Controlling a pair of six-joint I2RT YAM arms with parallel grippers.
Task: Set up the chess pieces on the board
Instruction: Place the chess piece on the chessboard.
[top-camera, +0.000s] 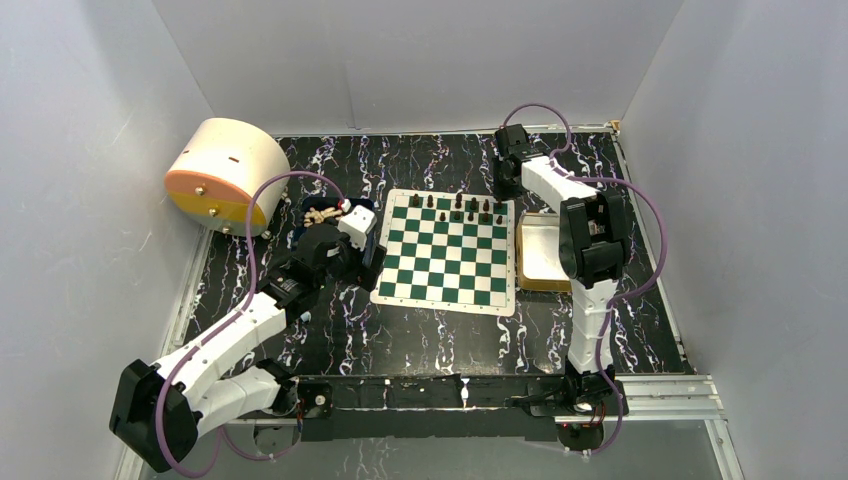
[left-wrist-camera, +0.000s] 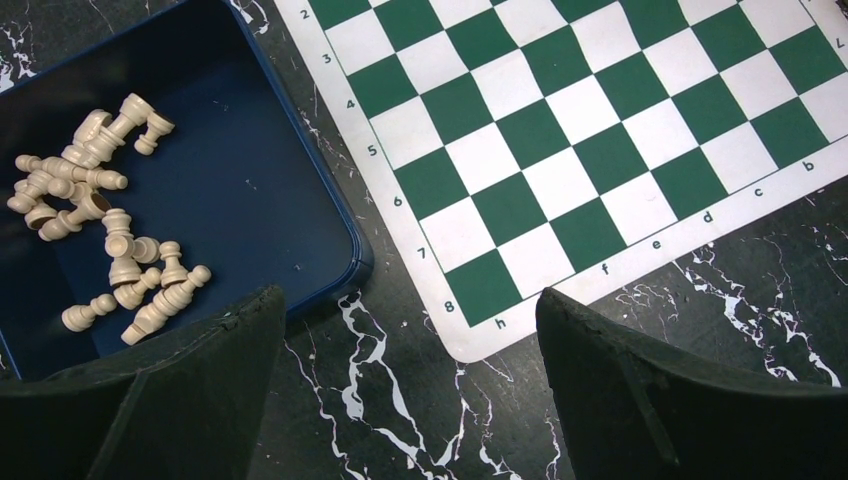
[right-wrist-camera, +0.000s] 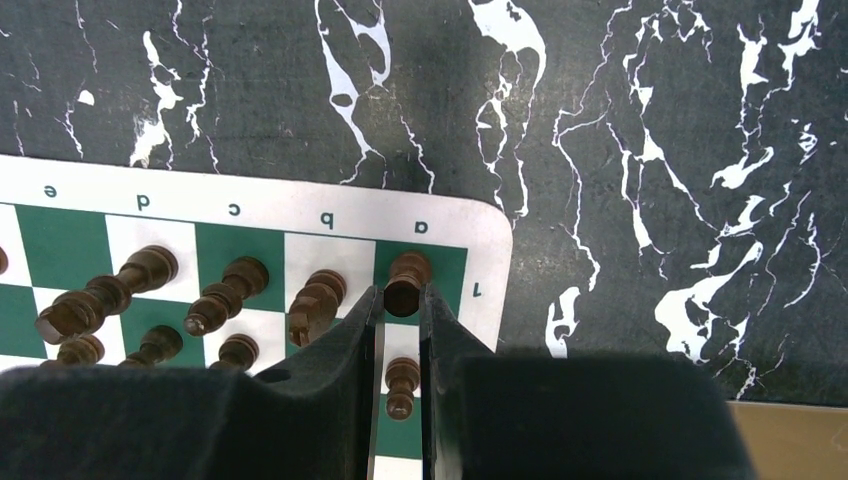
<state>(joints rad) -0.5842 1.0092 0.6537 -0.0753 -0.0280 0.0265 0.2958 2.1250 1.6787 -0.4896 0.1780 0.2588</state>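
**Pinch at corner a1**

Pinched between the right hand's (right-wrist-camera: 402, 296) fingers: one dark piece (right-wrist-camera: 408, 270) on the board's (right-wrist-camera: 250, 205) corner square, by printed "a" and "1". More chess pieces (right-wrist-camera: 225, 295) ranked along that edge, "b" through "d". Left hand (left-wrist-camera: 410, 395) spread wide over the worktop (left-wrist-camera: 700, 300) off corner "h"/"8". Blue tray (left-wrist-camera: 250, 180) of cream pieces (left-wrist-camera: 120, 240) just beside the numbered edge.
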